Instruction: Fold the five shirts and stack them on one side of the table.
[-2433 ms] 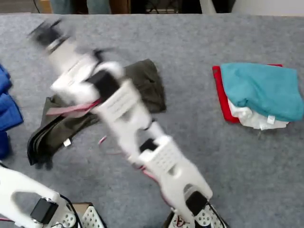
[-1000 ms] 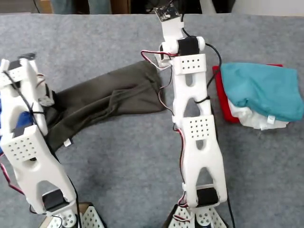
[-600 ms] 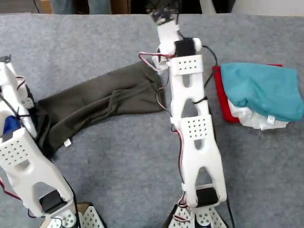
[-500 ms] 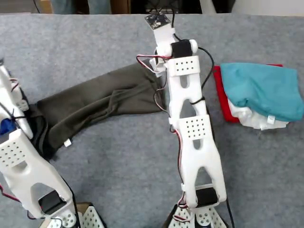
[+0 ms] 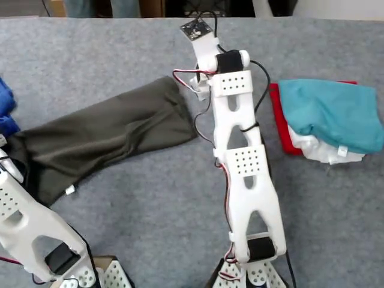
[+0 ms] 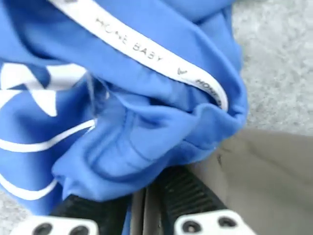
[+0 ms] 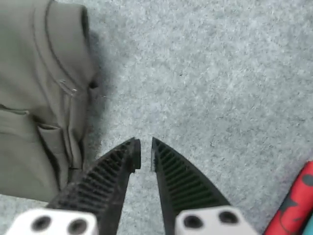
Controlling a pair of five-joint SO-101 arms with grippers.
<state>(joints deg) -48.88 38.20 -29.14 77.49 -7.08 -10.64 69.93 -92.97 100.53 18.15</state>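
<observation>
Right gripper (image 7: 145, 148) just beside olive shirt (image 7: 34, 98), over grey felt table (image 7: 220, 73).

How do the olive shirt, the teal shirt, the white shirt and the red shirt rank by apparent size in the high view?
1. olive shirt, spread out.
2. teal shirt, lying on the next two.
3. white shirt and red shirt: only edges show under the teal one, about alike, so unranked.

The olive shirt (image 5: 102, 141) lies stretched at nine o'clock, a shirt stack (image 5: 327, 114) at three, a blue shirt (image 5: 5, 108) at ten; the right arm (image 5: 240, 156) spans six to twelve.
</observation>
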